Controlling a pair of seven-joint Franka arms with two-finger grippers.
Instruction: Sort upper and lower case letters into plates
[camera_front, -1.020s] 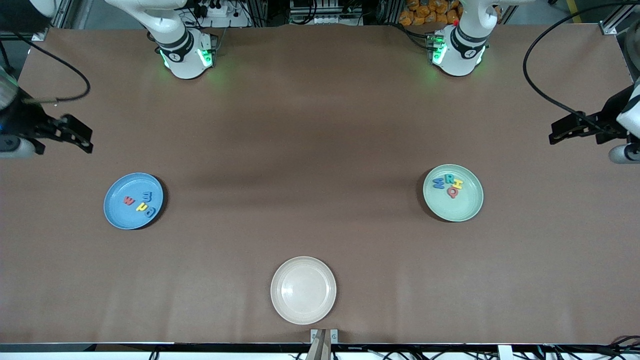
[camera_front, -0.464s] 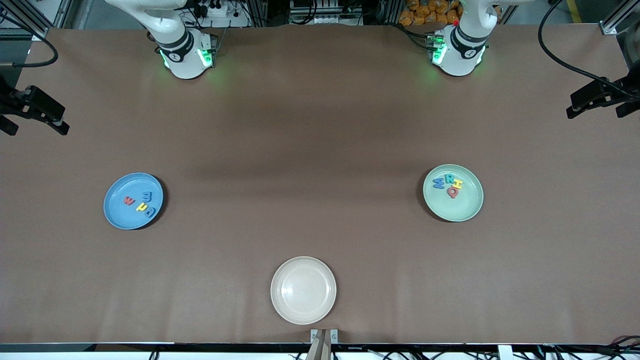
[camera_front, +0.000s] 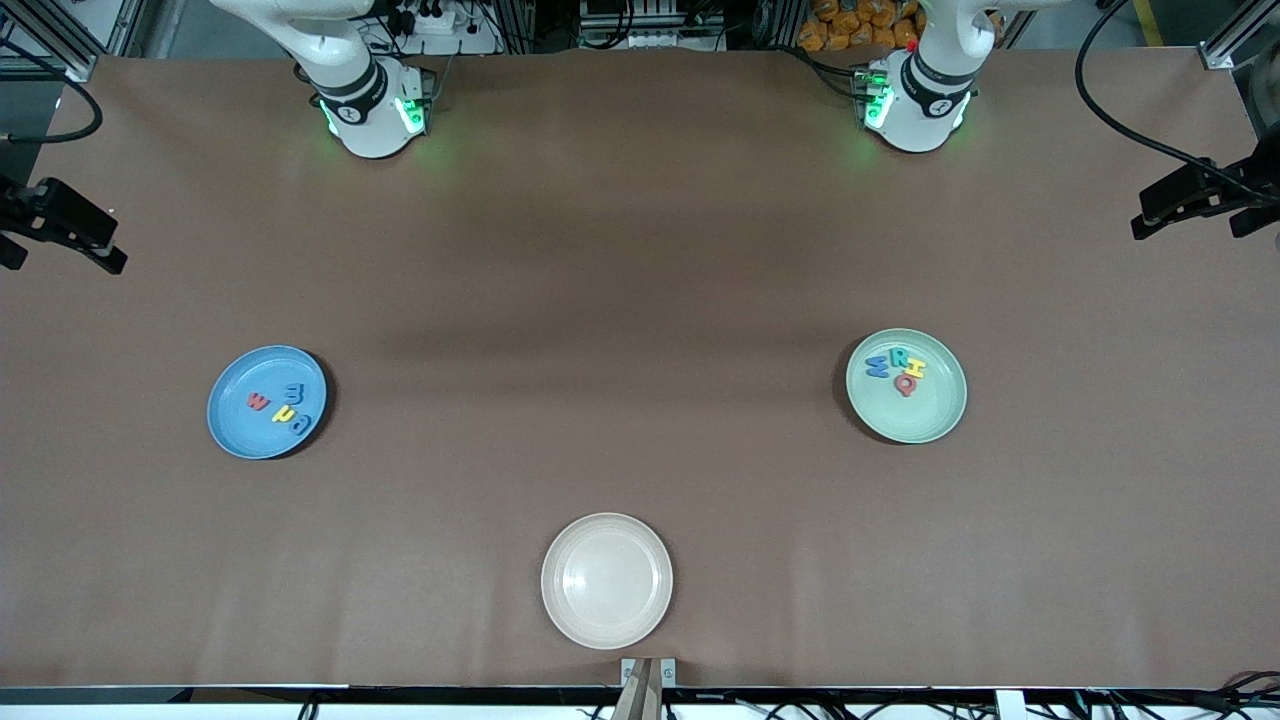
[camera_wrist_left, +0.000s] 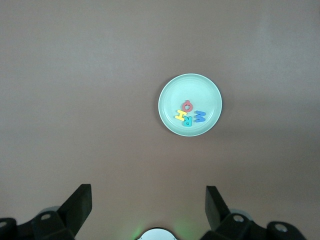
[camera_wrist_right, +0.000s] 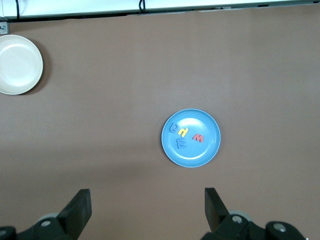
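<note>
Both claws hang wide apart and empty: left gripper (camera_front: 1185, 205) high above the mint green plate (camera_front: 935, 415) of capital letters (camera_front: 897, 370), right gripper (camera_front: 70, 235) above the blue plate (camera_front: 235, 435) of small letters (camera_front: 283, 405). Between them sits a cream plate (camera_front: 606, 625).

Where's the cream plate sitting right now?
In the front view the cream plate sits empty at the table edge nearest the camera, about midway between the blue plate and the green plate, and nearer the camera than both.
</note>
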